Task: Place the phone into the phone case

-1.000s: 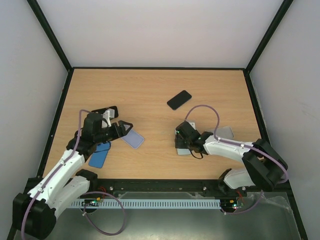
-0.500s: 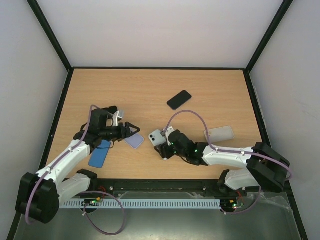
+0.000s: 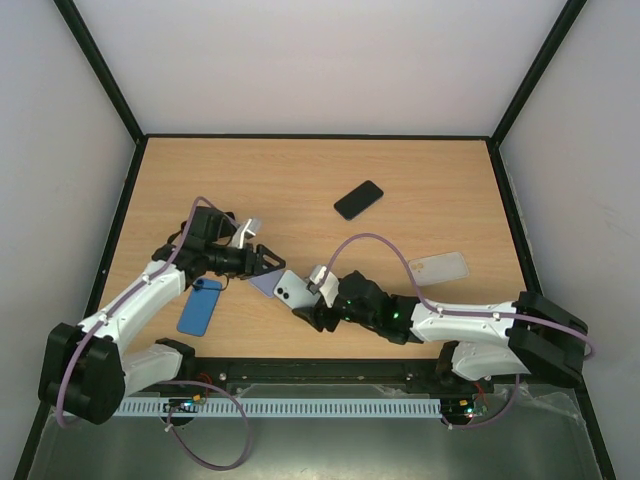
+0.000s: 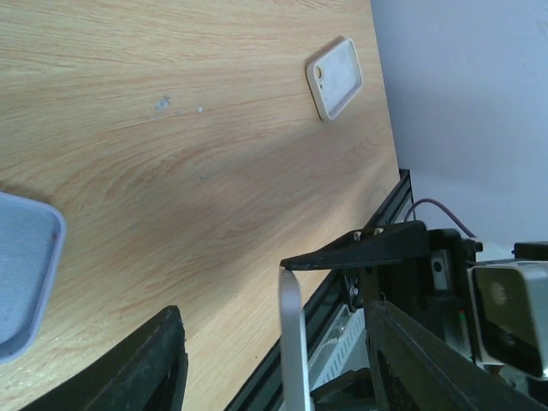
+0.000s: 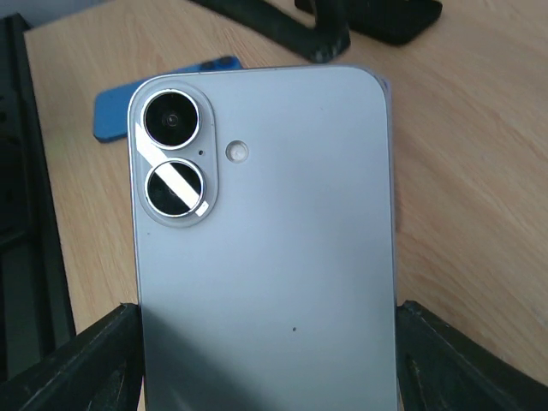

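Observation:
My right gripper (image 3: 312, 300) is shut on a pale blue-white phone (image 3: 291, 291) and holds it back side up, dual camera showing, low over the near centre-left of the table. The phone fills the right wrist view (image 5: 265, 282). A lavender phone case (image 3: 263, 282) lies just left of it, partly under the phone, and shows at the left edge of the left wrist view (image 4: 24, 278). My left gripper (image 3: 260, 262) is open and empty beside the case. In its wrist view the phone (image 4: 292, 342) stands edge-on between the fingers (image 4: 158, 364).
A blue phone-shaped item (image 3: 200, 305) lies left of the case. A black phone (image 3: 358, 199) lies mid-table at the back. A clear case (image 3: 438, 267) lies to the right, also in the left wrist view (image 4: 336, 77). The table's near rail (image 3: 330, 372) is close.
My right gripper has carried the phone leftward from the table's middle to the lavender case. My left gripper has shifted right toward the case and stayed open.

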Tool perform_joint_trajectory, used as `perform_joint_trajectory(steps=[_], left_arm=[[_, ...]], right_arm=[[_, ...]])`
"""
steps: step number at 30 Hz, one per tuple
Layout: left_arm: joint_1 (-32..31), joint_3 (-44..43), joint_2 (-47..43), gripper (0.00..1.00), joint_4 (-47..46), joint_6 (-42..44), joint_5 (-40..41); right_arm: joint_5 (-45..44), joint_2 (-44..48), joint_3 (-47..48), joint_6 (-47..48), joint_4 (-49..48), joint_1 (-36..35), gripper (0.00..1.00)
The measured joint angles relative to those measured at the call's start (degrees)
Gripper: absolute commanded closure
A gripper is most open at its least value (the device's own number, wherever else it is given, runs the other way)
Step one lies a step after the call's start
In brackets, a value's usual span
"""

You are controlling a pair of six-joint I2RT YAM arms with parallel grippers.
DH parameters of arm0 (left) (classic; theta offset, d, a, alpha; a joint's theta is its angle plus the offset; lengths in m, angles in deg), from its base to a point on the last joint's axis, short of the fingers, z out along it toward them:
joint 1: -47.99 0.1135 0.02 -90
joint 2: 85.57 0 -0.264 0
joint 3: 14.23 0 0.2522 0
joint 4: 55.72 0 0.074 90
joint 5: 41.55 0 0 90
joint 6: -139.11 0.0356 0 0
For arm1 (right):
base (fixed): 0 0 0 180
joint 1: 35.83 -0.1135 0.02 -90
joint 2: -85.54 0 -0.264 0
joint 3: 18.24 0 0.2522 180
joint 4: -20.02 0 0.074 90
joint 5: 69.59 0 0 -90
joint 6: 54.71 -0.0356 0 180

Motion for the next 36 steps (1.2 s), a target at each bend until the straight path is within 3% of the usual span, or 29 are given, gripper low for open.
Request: perform_joint_trajectory(steps=[8, 15, 21, 26, 30, 34, 36], left_arm=[[-1.09, -0.37, 0.68, 0.68, 1.77, 2.27, -1.62], [-1.7, -0.04, 0.74, 0.66, 1.07, 1.88, -2.97], [-2.56, 1.27, 0.83, 0.72, -0.2, 1.07, -3.39], [-2.97, 1.7, 0.96, 0.92, -0.44, 0.44, -3.48], [-3.04, 1.73, 0.96, 0.97, -0.52, -0.22, -3.32], [-3.04, 2.27, 0.96, 0.97, -1.77, -1.53, -2.95], [-3.19, 2.97, 0.98, 0.97, -2.43, -2.54, -1.66]], right_arm=[[1.51, 0.63, 0.02, 2.25, -1.38, 0.0, 0.5], [1.4, 0.52, 0.04, 3.41, -1.4, 0.0, 0.51], [1.11, -0.2, 0.15, 3.63, -2.03, 0.0, 0.51], [0.48, -0.61, 0.37, 3.67, -2.78, 0.0, 0.51], [-0.37, -0.63, 0.39, 3.98, -2.8, -0.02, 0.35], [-0.98, -0.83, 0.48, 4.04, -2.75, -0.02, 0.04], [-1.25, -0.7, 0.48, 3.72, -3.3, -0.02, 0.02]])
